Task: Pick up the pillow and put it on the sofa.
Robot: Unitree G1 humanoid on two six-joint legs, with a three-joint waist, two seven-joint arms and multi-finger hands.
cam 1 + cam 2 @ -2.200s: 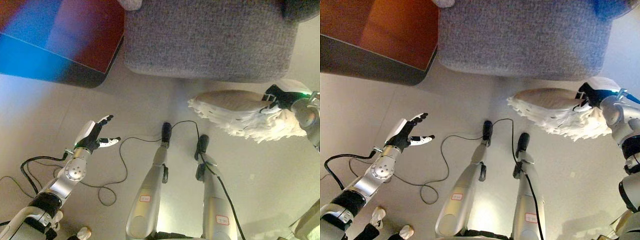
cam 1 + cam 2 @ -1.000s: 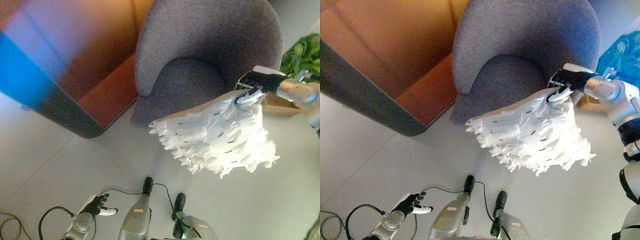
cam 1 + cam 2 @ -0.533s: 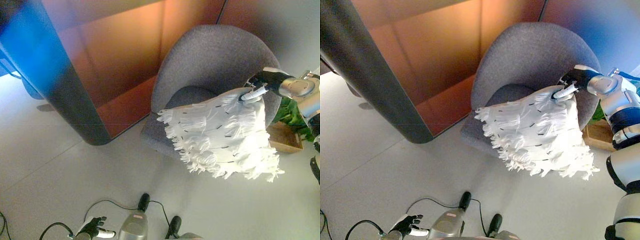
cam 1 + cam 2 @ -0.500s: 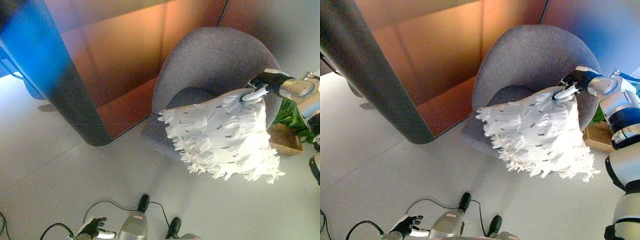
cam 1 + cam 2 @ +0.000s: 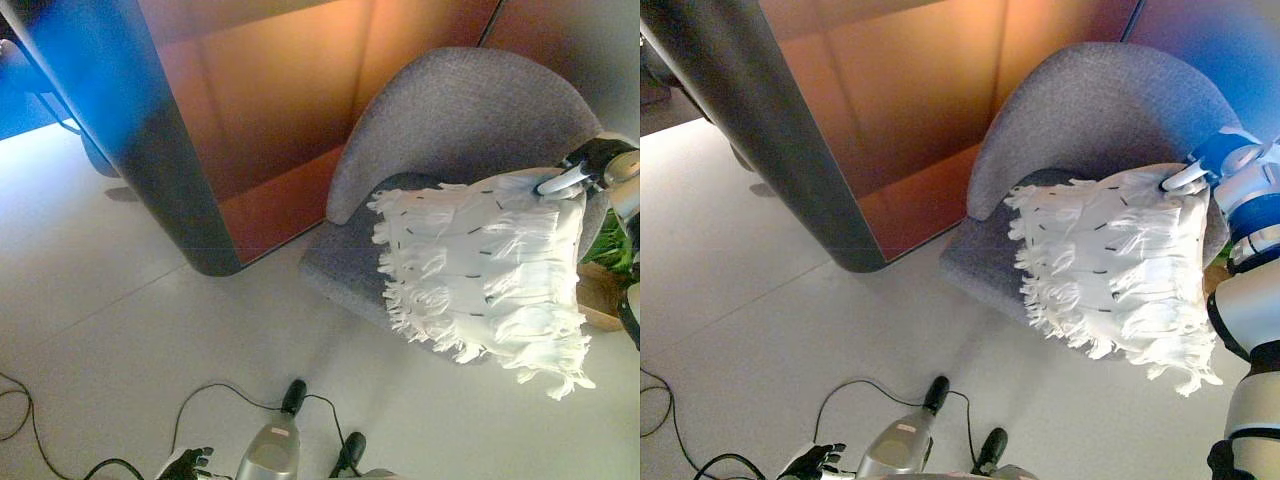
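A white fringed pillow [image 5: 485, 270] hangs in the air in front of a grey round-backed sofa chair [image 5: 460, 120], covering most of its seat [image 5: 345, 250]. My right hand [image 5: 585, 170] is shut on the pillow's upper right corner at the right edge of the view; it also shows in the right eye view [image 5: 1200, 168] with the pillow [image 5: 1110, 265]. My left hand [image 5: 185, 464] shows at the bottom edge, low by the floor, fingers spread and empty.
An orange-brown panel wall with a dark rounded end [image 5: 180, 190] stands left of the chair. A green plant in a wooden box [image 5: 605, 290] sits on the floor to the chair's right. Pale floor [image 5: 120, 340] stretches in front.
The view has lifted and shifted, so the chair sits further right. My right hand has carried the pillow up and closer over the chair's seat. My left hand has dropped lower in the picture.
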